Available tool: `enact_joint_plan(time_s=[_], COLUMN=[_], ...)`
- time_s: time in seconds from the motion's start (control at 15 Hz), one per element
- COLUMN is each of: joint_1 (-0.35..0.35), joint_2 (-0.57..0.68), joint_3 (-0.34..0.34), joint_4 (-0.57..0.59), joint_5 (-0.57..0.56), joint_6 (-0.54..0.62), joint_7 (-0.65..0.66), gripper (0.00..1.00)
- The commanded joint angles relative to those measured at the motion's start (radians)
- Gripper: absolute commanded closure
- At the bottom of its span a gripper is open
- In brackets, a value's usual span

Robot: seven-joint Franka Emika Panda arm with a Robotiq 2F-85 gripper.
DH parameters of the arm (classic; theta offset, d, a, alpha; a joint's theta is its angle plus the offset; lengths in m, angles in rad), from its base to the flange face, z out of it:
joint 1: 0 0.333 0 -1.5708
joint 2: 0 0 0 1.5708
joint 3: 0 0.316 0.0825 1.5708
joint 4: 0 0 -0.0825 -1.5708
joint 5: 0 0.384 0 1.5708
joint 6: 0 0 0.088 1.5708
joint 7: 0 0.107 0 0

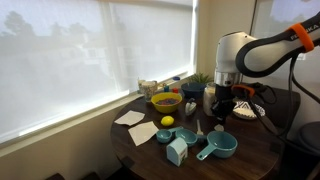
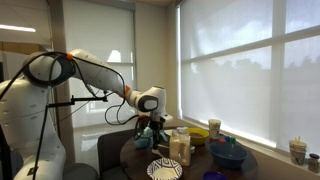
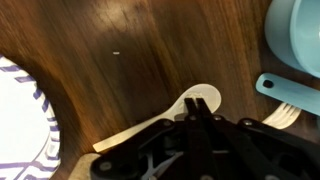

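Right, the gripper (image 3: 197, 122) was shut, fingers pinched on the neck of a white plastic spoon (image 3: 200, 98), as far as the wrist view showed. The spoon's bowl poked out just past the tips. Its handle ran back under the palm, away from the teal measuring cup (image 3: 296, 35). The spoon sat low over the table (image 3: 130, 50), beside the cup but apart from it; couldn't tell if it touched the wood.

Handling, my read: light, stiff, dry plastic, not slippery, not fragile. But it's thin & flat, so it could pivot in a two-finger pinch. Best hold is prob. across the neck or upper handle, near the balance pt, flat faces against the pads, i.e. approx. where the fingers were.

Next out was a patterned plate (image 3: 20, 125), on the far side of the spoon from the cup. In an exterior view the gripper (image 1: 222, 106) hung behind the cup (image 1: 220, 147), w/ a small carton (image 1: 177, 151) just beside the cup and a smaller teal cup (image 1: 165, 136) a bit beyond that. Further from the cup were a lemon (image 1: 167, 121), a yellow bowl (image 1: 166, 101) and paper napkins (image 1: 131, 118), toward the window blind (image 1: 70, 60). The spoon itself showed as a small white shape in both exterior views.
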Motion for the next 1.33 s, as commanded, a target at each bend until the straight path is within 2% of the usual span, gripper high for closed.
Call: enact_joint_plan(time_s=[0.0,0.87,1.0,1.27], joint_1=[0.010,0.012,0.013,0.013], joint_2=[0.019,0.037,0.038,0.038], joint_3=[0.005,0.006,0.006,0.006], joint_4=[0.010,0.013,0.014,0.014], joint_5=[-0.018,-0.021,-0.021,-0.019], joint_6=[0.021,0.044,0.044,0.044], joint_7=[0.019,0.019,0.018,0.016], gripper=[0.99,0.98,0.95,0.73])
